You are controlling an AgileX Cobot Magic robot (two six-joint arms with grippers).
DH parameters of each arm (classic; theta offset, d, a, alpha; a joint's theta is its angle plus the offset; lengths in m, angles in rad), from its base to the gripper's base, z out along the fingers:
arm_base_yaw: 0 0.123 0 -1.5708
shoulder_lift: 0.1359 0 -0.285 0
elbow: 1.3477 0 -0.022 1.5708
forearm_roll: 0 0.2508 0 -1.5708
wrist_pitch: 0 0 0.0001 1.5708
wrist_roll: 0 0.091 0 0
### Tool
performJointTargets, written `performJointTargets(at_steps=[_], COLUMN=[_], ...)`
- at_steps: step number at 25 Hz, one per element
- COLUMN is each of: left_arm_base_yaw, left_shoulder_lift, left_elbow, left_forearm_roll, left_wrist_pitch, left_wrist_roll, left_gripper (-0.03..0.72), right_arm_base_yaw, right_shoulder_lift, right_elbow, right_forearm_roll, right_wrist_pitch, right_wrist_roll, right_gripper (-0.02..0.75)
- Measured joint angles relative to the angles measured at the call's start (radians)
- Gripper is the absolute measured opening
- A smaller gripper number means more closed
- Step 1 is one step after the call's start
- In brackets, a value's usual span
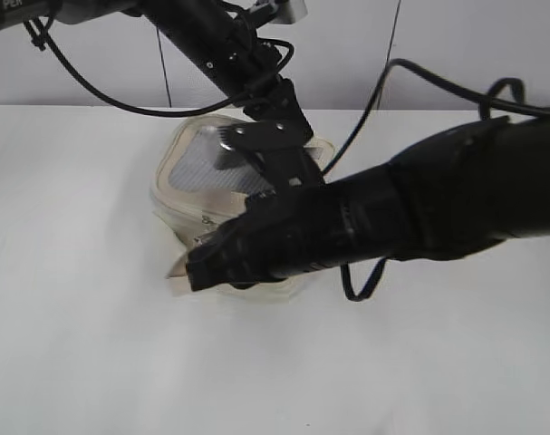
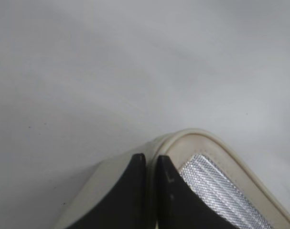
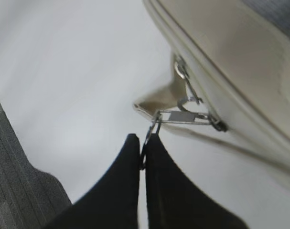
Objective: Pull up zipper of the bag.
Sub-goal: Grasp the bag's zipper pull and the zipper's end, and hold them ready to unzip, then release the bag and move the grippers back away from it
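One cream bag [image 1: 188, 186] sits on one white table [image 1: 75, 344]. Two black grippers work at it, one left [image 2: 151, 164] and one right [image 3: 142, 143]. Two silver zipper pulls [image 3: 183, 116] show.

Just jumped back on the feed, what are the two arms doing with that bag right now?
Both arms are on the bag, which sits on the white table. The left gripper is closed on the bag's top rim, seemingly steadying it. The right gripper has its fingers pinched on the metal ring of a zipper pull, which is stretched out away from the bag's side. How far the zipper is closed cannot be judged.
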Motion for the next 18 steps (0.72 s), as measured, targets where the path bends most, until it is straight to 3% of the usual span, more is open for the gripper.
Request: performJointTargets(at_steps=[4,7,12,15,18], left_arm_base_yaw=[-0.007,-0.007,0.012,0.025,0.032], left_shoulder_lift=[0.0,0.0,-0.002,-0.032,-0.107], left_elbow=[0.0,0.0,0.0,0.001,0.032], left_forearm_roll=[0.007,0.001,-0.074,-0.064,-0.041], left_wrist_pitch=[-0.004,-0.005,-0.014,-0.012,-0.011], left_wrist_roll=[-0.023,-0.046,-0.099,-0.15,-0.171], left_gripper=[0.025,0.056,0.263,0.253,0.189], right_arm_base_yaw=[0.018,0.008,-0.042,-0.084,-0.134], right_shoulder_lift=[0.064,0.058,-0.047,-0.181,-0.349], right_elbow=[-0.084,-0.072,0.039,0.131,0.199], right_forearm_roll=[-0.013,-0.129,-0.478,-0.695,-0.862], right_wrist_pitch=[-0.014,0.017,0.132,0.146,0.2], right_wrist_roll=[0.083,0.225,0.597,0.827,1.012], right_gripper=[0.009,0.059,0.398,0.449,0.455])
